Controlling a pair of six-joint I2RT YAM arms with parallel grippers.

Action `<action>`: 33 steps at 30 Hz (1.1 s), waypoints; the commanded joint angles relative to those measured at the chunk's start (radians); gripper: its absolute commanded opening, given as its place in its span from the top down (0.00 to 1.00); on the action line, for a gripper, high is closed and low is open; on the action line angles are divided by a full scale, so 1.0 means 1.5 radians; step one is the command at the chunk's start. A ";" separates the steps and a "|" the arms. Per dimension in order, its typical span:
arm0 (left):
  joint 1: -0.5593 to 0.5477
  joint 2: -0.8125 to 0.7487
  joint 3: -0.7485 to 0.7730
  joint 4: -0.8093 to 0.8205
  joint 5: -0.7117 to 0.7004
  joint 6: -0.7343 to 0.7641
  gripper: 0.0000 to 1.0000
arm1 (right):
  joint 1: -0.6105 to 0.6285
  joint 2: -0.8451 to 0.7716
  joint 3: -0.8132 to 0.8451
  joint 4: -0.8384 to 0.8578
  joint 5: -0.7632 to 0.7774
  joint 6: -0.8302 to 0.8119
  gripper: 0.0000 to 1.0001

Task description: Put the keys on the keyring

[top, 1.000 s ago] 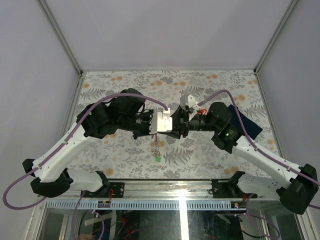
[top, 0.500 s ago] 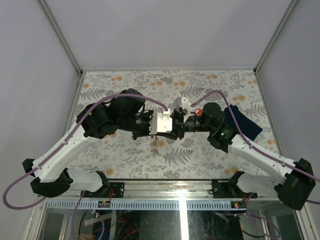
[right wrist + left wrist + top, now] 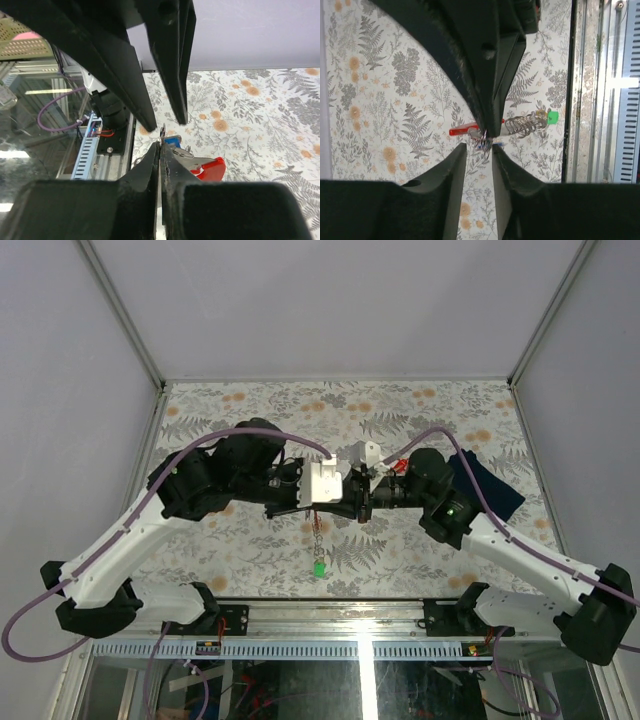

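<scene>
Your counter point(image 3: 420, 410) is covered edge to edge in a pale print of grey ferns and orange blossoms. Plain grey walls point(image 3: 320, 310) close it in on three sides, with two metal frame posts point(image 3: 122, 315) running up from the far corners. One dark navy cloth point(image 3: 495, 490) lies folded at the right edge of the top view.

Both of your arms meet at the centre of that view. Below the meeting point the keys point(image 3: 318, 535) hang in one bunch, clear of the counter, with the green tag point(image 3: 319, 567) lowest.

In the left wrist view you can count three tags: one red tag point(image 3: 461, 131), one blue tag point(image 3: 481, 147) and the green one to the right of centre, beside a single coil of wire point(image 3: 522, 125).

Your right fingers point(image 3: 172, 165) are pressed together on the keyring point(image 3: 163, 131), whose thin loop sticks up just above their tips. Your left fingers point(image 3: 455, 165) stand apart, gripping nothing, one on each side of the ring. Whether either one touches it you cannot tell.
</scene>
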 commanded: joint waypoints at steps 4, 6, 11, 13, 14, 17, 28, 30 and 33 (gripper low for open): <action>-0.005 -0.133 -0.103 0.188 0.019 -0.033 0.67 | 0.003 -0.084 0.050 -0.108 0.021 -0.117 1.00; -0.004 -0.181 -0.153 0.260 0.042 -0.037 0.67 | 0.003 -0.095 0.060 -0.135 0.005 -0.134 1.00; -0.004 -0.261 -0.279 0.420 0.090 -0.061 0.68 | 0.003 -0.106 0.084 -0.156 -0.036 -0.137 1.00; -0.004 -0.281 -0.314 0.468 0.103 -0.066 0.69 | 0.002 -0.112 0.087 -0.144 -0.042 -0.125 1.00; -0.005 -0.290 -0.328 0.490 0.106 -0.067 0.69 | 0.003 -0.116 0.088 -0.139 -0.044 -0.121 1.00; -0.004 -0.309 -0.364 0.548 0.122 -0.087 0.69 | 0.003 -0.121 0.107 -0.144 -0.060 -0.122 1.00; -0.004 -0.321 -0.426 0.711 0.205 -0.204 0.73 | 0.003 -0.127 0.154 -0.173 -0.106 -0.118 1.00; -0.004 -0.316 -0.421 0.703 0.212 -0.202 0.78 | 0.002 -0.129 0.153 -0.172 -0.106 -0.117 1.00; -0.004 -0.308 -0.404 0.672 0.214 -0.190 0.81 | 0.003 -0.136 0.146 -0.162 -0.103 -0.111 1.00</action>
